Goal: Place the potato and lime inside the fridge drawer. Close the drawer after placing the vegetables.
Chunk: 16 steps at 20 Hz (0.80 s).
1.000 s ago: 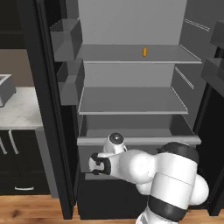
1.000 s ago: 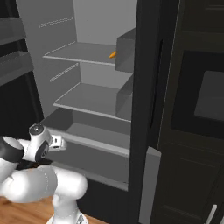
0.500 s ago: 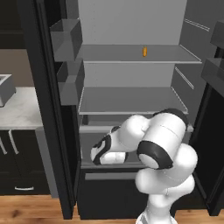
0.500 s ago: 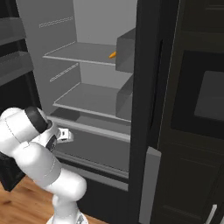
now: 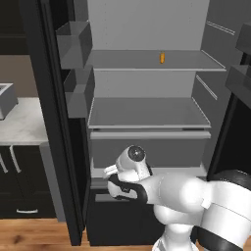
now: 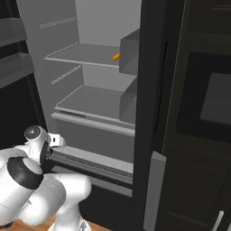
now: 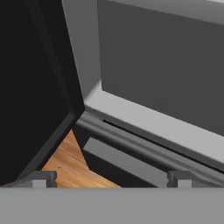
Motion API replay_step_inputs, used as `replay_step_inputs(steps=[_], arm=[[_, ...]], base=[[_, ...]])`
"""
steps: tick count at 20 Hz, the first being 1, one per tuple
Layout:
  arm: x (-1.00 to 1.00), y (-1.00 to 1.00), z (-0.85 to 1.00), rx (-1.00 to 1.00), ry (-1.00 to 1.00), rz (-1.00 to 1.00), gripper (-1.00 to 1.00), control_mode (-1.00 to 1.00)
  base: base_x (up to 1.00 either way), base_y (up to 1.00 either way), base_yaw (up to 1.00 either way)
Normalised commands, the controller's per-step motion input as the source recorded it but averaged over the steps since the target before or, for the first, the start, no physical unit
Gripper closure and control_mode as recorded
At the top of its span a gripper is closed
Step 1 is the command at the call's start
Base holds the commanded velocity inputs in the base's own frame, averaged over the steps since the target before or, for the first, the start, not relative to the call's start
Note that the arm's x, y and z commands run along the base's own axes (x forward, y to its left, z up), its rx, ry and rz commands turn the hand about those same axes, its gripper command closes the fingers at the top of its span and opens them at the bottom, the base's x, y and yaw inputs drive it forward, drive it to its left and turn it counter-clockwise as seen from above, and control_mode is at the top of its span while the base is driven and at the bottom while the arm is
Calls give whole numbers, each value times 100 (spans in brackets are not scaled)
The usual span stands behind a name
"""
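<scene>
The fridge drawer [image 5: 149, 152] looks pushed in. The pincer [image 7: 109, 177] is spread wide, pinching nothing, so little seems left.

fridge drawer [image 5: 147, 153]: 1 | shelves [image 5: 147, 112]: 2 | door bins [image 5: 76, 39]: 4

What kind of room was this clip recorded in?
A rendered kitchen, most likely: an open fridge with shelves and door bins, a marble-look counter over dark cabinets to its left, and a built-in oven in the dark wall to its right.
</scene>
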Motion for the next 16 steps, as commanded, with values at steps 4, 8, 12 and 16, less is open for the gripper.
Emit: replay_step_inputs(steps=[4, 8, 12, 16], arm=[[19, -4, 78, 0, 9, -3, -100, -100], [-1, -5, 60, 0, 6, -4, -100, -100], [-16, -17, 55, 0, 8, -7, -100, -100], [-42, -21, 7, 0, 2, -10, -100, -100]], base=[[0, 0, 0], [0, 0, 0], [0, 0, 0], [0, 0, 0]])
